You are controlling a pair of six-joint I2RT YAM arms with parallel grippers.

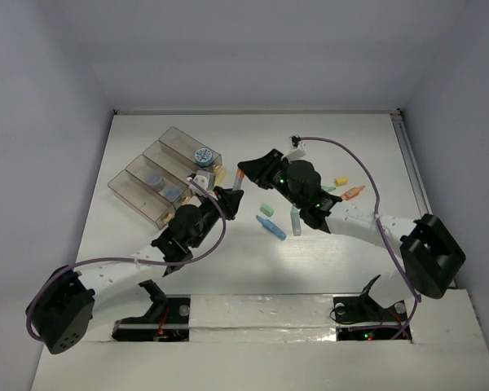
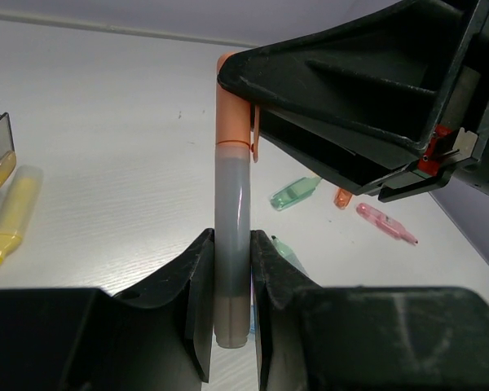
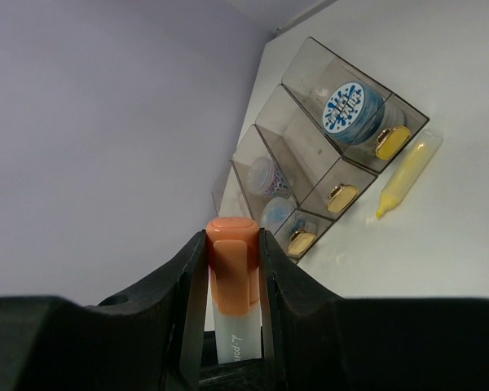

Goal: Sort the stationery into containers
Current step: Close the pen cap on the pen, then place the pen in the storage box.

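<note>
Left gripper is clamped on the grey barrel of an orange-capped pen, and the right gripper pinches the cap of that same pen, over the middle of the tabletop. Clear containers sit towards the far left corner, with a blue-patterned tape roll in the farthest box and a yellow pen lying just outside it. Other pens lie loose near the centre. With both jaws on one pen, pulling apart could strip the cap off. A mistimed release could drop the pen short of the boxes.
</note>
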